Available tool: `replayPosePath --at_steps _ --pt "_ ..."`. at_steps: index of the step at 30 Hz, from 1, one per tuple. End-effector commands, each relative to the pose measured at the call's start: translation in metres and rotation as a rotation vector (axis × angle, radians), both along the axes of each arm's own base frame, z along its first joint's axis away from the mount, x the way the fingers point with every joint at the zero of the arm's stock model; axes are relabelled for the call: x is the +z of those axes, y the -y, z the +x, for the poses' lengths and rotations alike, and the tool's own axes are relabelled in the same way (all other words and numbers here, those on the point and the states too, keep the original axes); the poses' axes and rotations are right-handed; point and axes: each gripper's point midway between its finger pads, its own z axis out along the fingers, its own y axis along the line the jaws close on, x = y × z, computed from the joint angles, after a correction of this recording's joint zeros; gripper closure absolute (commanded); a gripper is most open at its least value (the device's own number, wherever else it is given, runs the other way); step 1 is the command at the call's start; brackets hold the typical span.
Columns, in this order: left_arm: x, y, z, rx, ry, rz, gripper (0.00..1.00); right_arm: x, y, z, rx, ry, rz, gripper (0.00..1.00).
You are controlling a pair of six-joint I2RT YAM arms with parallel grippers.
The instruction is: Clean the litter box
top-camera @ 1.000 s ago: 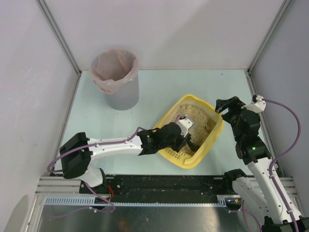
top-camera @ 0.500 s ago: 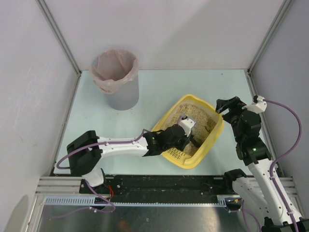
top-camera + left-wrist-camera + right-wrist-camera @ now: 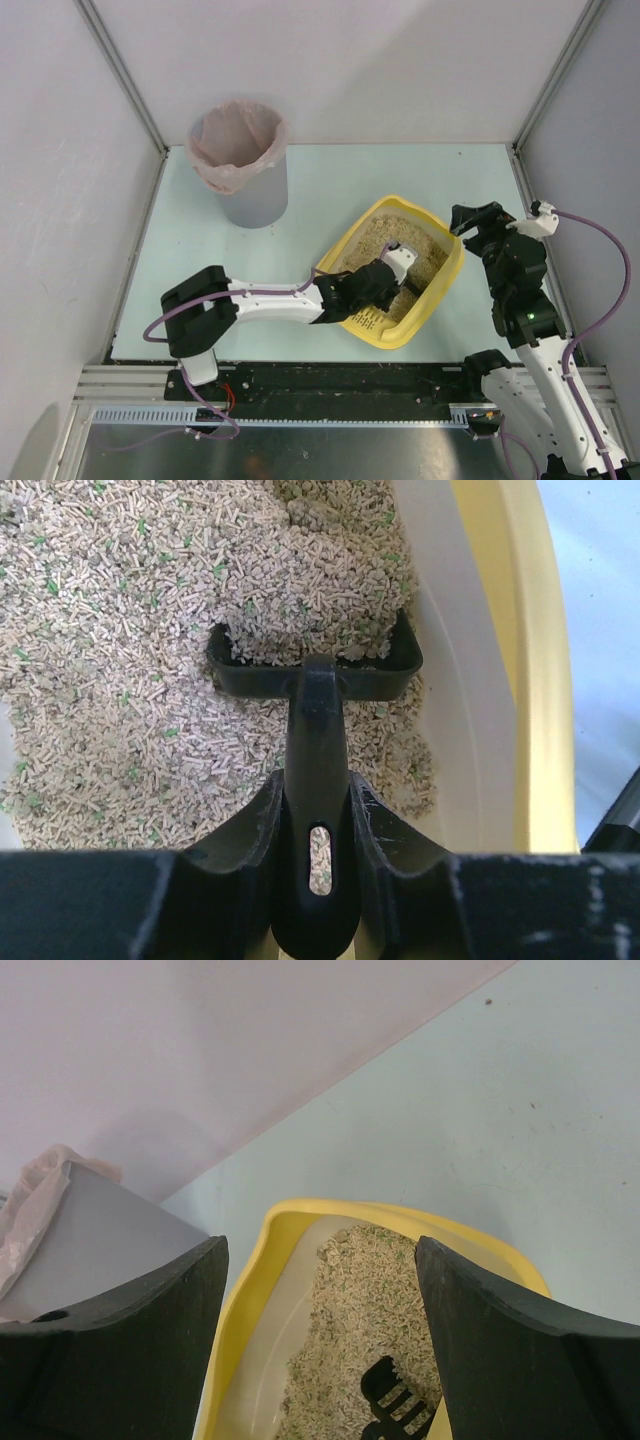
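Observation:
The yellow litter box (image 3: 400, 336) lies tilted on the table, with beige pellet litter (image 3: 130, 610) inside. My left gripper (image 3: 385, 283) reaches into it from the left and is shut on the handle of a black scoop (image 3: 312, 670). The scoop's head is dug into the litter next to the box's right wall (image 3: 530, 680), and pellets are piled in it. In the left wrist view the gripper (image 3: 318, 850) clamps the handle on both sides. My right gripper (image 3: 470, 222) hangs open just off the box's right rim, holding nothing. The right wrist view shows this gripper (image 3: 320, 1245) above the box (image 3: 245, 1290) and the scoop (image 3: 400, 1400).
A grey bin (image 3: 245, 165) with a pink liner stands at the back left of the table, and it also shows in the right wrist view (image 3: 100, 1220). Walls close off the table on the left, back and right.
My left arm has stretched further right, pushing the scoop through the litter toward the box's right wall. The right arm has barely moved.

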Motion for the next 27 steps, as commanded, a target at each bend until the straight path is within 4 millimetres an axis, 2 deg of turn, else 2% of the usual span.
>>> replayPosePath --at_steps 1,8,13,21,26,27 --pt "-0.052 -0.019 0.002 -0.003 -0.023 0.183 1.0 0.01 0.005 -0.002 -0.025 0.036 -0.005 0.2" --pt "-0.059 -0.006 0.005 -0.011 -0.029 0.184 1.0 0.01 0.004 -0.001 -0.021 0.035 -0.007 0.2" --pt "-0.066 -0.005 0.007 -0.008 -0.026 0.199 1.0 0.011 0.005 -0.002 -0.022 0.039 -0.004 0.2" --pt "-0.054 -0.004 0.011 0.025 -0.019 0.155 1.0 0.008 0.004 0.0 -0.019 0.028 -0.006 0.2" --pt "-0.041 -0.009 0.013 0.062 -0.004 0.112 1.0 0.008 0.003 0.001 -0.019 0.028 -0.007 0.2" --pt "-0.033 -0.01 0.015 0.073 0.009 0.092 1.0 0.009 0.003 0.001 -0.018 0.03 -0.006 0.2"
